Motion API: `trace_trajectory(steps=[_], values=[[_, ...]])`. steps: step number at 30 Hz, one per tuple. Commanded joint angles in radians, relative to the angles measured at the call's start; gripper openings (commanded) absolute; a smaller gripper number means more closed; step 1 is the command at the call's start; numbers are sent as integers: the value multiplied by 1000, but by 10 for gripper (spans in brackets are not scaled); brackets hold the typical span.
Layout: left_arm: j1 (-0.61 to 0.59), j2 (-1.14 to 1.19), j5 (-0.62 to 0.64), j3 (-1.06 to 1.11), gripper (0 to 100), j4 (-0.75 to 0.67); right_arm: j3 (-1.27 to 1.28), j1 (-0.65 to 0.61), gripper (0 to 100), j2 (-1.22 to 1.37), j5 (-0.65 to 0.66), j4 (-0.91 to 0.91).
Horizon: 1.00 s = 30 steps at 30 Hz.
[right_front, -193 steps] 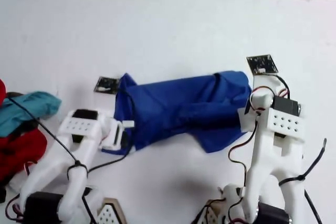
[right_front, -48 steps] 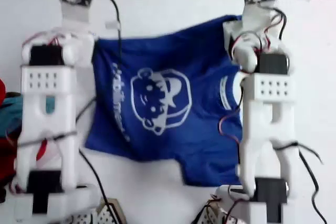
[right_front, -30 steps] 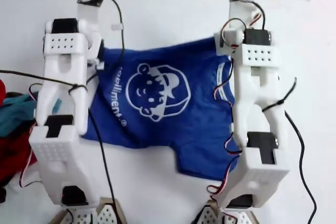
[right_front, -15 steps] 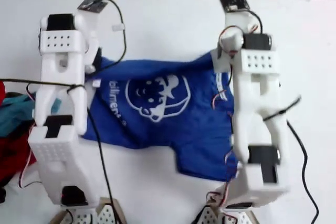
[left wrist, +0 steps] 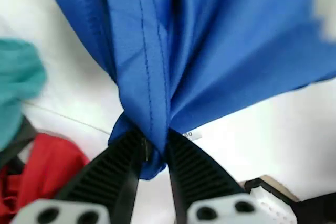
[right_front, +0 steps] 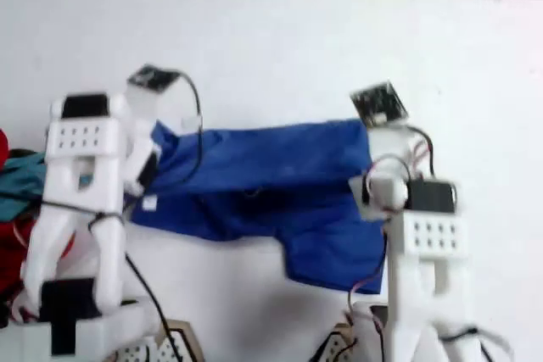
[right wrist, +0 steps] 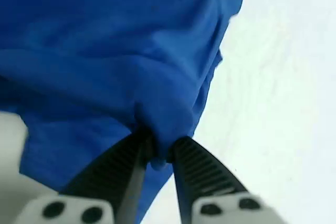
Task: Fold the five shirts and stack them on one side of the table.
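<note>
A blue shirt (right_front: 263, 180) lies folded over itself across the middle of the white table (right_front: 271, 48), its print hidden. My left gripper (left wrist: 153, 153) is shut on a bunched hem of the blue shirt (left wrist: 210, 51) at its left end (right_front: 157, 146). At the shirt's right end, my right gripper (right wrist: 160, 153) is shut on a fold of the blue cloth (right wrist: 105, 40), below its wrist camera board (right_front: 379, 105). A lower flap of the shirt (right_front: 331, 252) spreads toward the front between the arms.
A teal shirt (right_front: 19, 180) and a red shirt (right_front: 15, 243) are heaped at the table's left edge, also seen as teal cloth (left wrist: 18, 82) and red cloth (left wrist: 39, 177). Both arm bases stand at the front edge. Bare table lies at the back and right.
Both arms pulled back toward the front with the shirt's far edge, folding it over itself. The white print, visible a second ago, is now covered.
</note>
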Motion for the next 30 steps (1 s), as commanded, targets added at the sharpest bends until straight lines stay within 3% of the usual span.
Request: trace_trajectory(steps=[1,10,15,20,23,30], values=[[-6,-101,-21,134,25,-58,60,12,18,-116,57,56],[-11,-104,-20,344,25,-219,226,12,18,-196,147,53],[-11,-109,-21,352,30,-213,279,12,19,-194,255,54],[-12,-110,-21,346,182,-190,282,12,152,-202,315,117],[-32,-110,-21,289,254,-144,275,10,190,-202,316,125],[-132,-107,-21,-71,259,63,-23,10,190,-203,308,283]])
